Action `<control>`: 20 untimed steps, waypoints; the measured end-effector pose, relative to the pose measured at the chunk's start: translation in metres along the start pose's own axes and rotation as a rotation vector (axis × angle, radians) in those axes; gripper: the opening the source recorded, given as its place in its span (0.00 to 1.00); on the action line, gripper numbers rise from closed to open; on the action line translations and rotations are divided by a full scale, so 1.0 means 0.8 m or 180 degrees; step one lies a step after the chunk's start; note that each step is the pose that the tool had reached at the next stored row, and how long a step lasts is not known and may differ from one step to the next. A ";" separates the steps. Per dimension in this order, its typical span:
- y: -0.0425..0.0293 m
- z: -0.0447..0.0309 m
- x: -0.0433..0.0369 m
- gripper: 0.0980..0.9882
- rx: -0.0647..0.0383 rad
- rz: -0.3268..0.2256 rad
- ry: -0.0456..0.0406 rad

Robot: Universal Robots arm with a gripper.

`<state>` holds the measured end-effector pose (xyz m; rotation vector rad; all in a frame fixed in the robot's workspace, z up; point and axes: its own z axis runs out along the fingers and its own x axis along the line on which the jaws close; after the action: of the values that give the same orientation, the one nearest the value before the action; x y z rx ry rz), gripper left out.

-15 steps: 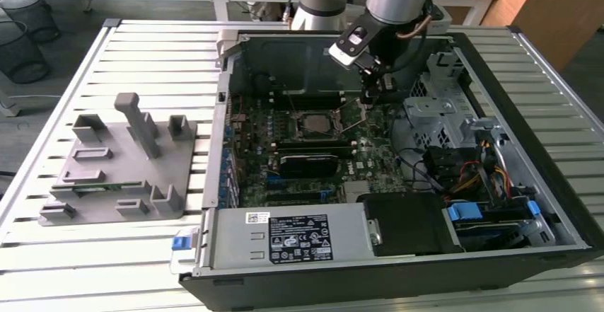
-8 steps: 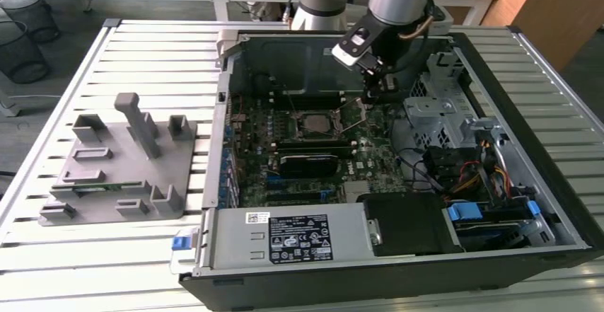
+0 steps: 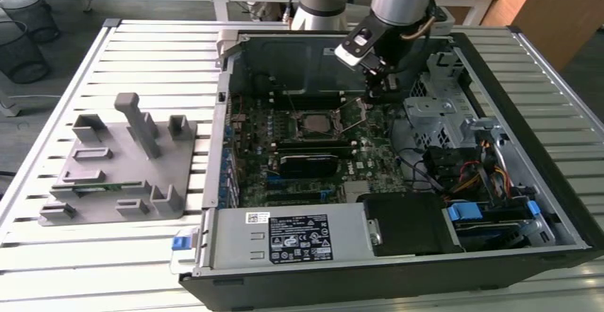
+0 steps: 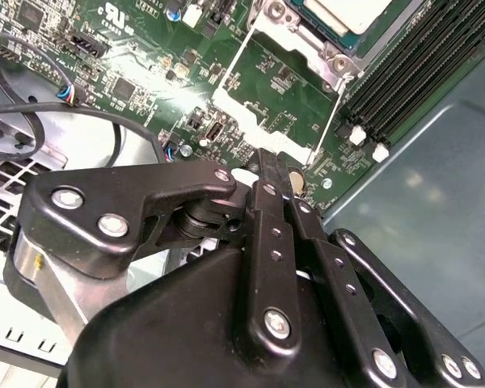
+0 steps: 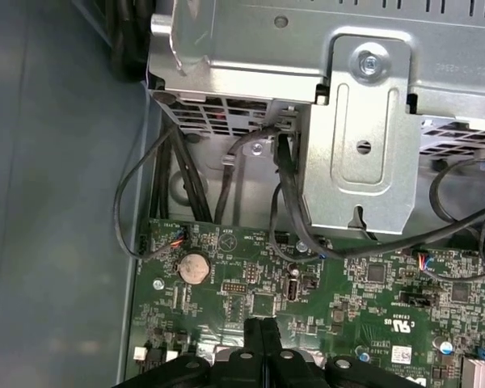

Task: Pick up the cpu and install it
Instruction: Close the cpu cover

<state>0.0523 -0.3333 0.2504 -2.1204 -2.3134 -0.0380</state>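
The cpu (image 3: 310, 123) lies flat in the motherboard socket in the middle of the open computer case, its silver-grey top up. The second wrist view catches its corner, the cpu (image 4: 347, 12) with a thin green edge. Beside it the socket's metal load frame (image 4: 263, 127) stands swung open. My gripper (image 3: 375, 93) hangs low over the board, just past the socket towards the exterior view's right. Its black fingers (image 5: 261, 335) are pressed together with nothing visible between them. In the second wrist view my gripper (image 4: 267, 166) ends close to the load frame's edge.
A grey metal drive bracket (image 5: 364, 121) and black cables (image 5: 283, 202) are close beyond the fingers. Memory slots (image 4: 412, 56) run along the socket. A black block (image 3: 307, 163) lies nearer on the board, with the power supply (image 3: 283, 234) in front. Grey holder blocks (image 3: 123, 163) stand on the slatted table at the exterior view's left.
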 end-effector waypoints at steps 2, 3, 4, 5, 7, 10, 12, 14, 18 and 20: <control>0.0017 0.0007 0.001 0.01 0.0000 0.0000 0.0000; 0.0025 0.0011 0.001 0.01 0.0000 0.0000 0.0000; 0.0033 0.0015 0.001 0.01 0.0000 0.0000 0.0000; 0.0040 0.0019 0.002 0.01 0.0000 0.0000 0.0000; 0.0054 0.0027 0.002 0.01 0.0000 0.0000 0.0000; 0.0071 0.0044 0.003 0.01 0.0000 0.0000 0.0000; 0.0078 0.0060 0.003 0.01 0.0000 0.0000 0.0000; 0.0077 0.0082 0.003 0.01 0.0000 0.0001 0.0000; 0.0077 0.0128 0.002 0.01 0.0001 0.0017 -0.0001; 0.0077 0.0153 0.002 0.01 0.0001 0.0019 0.0000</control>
<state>0.0584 -0.3307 0.2382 -2.1271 -2.3068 -0.0373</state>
